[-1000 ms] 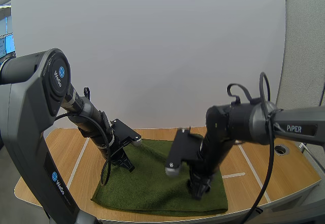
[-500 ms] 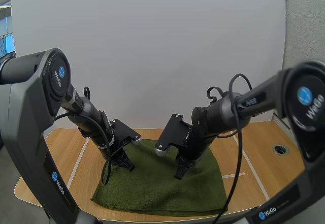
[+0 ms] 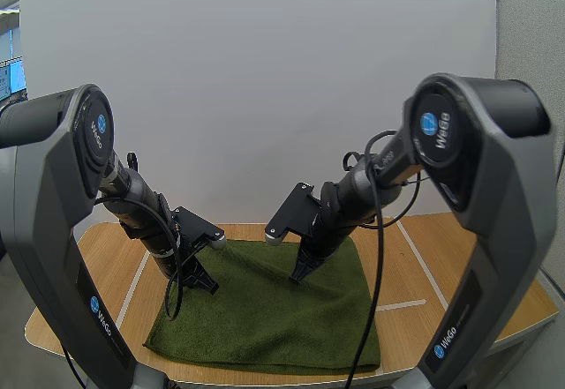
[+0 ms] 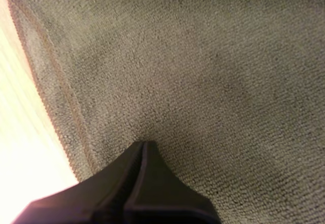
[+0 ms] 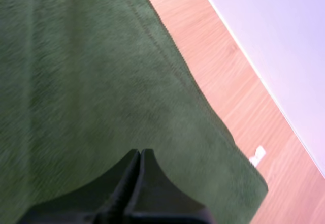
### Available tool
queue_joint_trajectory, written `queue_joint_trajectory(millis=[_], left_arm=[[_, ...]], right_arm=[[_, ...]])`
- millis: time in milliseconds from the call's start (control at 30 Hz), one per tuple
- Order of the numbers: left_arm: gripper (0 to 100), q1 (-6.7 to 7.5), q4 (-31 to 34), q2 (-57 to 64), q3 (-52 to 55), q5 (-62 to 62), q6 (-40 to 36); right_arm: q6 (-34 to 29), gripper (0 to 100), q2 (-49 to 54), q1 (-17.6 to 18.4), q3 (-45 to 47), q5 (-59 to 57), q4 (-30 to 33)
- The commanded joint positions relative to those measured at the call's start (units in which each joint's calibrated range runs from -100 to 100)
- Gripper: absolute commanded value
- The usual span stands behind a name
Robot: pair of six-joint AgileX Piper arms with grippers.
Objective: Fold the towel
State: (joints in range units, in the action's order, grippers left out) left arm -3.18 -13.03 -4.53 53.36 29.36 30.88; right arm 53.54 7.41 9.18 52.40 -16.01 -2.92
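Note:
A dark green towel [image 3: 265, 318] lies flat on the wooden table [image 3: 106, 265]. My left gripper [image 3: 210, 288] is shut, its tip down on the towel's left part. In the left wrist view the left gripper [image 4: 144, 144] is one dark wedge touching the towel [image 4: 228, 82] just inside its hemmed edge. My right gripper [image 3: 295, 277] is shut too, pointing down at the towel's far middle. Seen from the right wrist, the right gripper [image 5: 141, 152] is a closed wedge over the towel [image 5: 76, 82], with nothing between its fingers.
White tape lines [image 3: 402, 305] mark the table at right and left of the towel. A tape mark [image 5: 258, 155] lies by the towel's corner. Bare wood [image 5: 228, 82] runs to a white wall behind. The table's front edge is just below the towel.
My right gripper has shut and swung from the towel's front right corner back to its far middle. The left gripper edged left, and the towel shifted left with it.

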Motion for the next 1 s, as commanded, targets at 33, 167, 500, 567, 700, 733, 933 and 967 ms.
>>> queue_joint_trajectory(millis=[33,167,500,567,700,733,933,967], left_arm=[[0,-0.28,1.5,-0.5,0.3,7.0,-0.2],[0,-0.28,1.8,-0.5,0.3,8.5,-0.2],[0,-1.00,2.7,-0.5,0.3,11.8,-0.2],[0,-1.44,2.9,-0.5,0.3,11.8,-0.2],[0,-2.15,3.9,-0.5,0.3,11.8,-0.2],[0,-2.23,4.2,-0.5,0.3,11.8,-0.2],[0,-2.23,4.3,-0.5,0.3,12.4,-0.2],[0,-2.23,4.3,-0.5,0.3,12.4,-0.2]], right_arm=[[-0.3,0,-10.5,-0.3,-8.2,0.7,-2.6],[-0.3,0,-13.3,-0.3,-8.4,3.1,-2.6],[-0.3,0,-17.0,-2.8,-10.3,6.9,-3.2],[-0.3,0,-18.2,-3.7,-11.1,7.0,-3.3],[-0.3,0,-19.1,-4.7,-11.7,8.7,-3.6],[-0.3,0,-19.2,-4.7,-11.8,9.4,-3.6],[-0.3,0,-19.5,-4.7,-14.1,8.4,-4.5],[-0.3,0,-19.5,-4.7,-14.1,8.2,-4.5]])
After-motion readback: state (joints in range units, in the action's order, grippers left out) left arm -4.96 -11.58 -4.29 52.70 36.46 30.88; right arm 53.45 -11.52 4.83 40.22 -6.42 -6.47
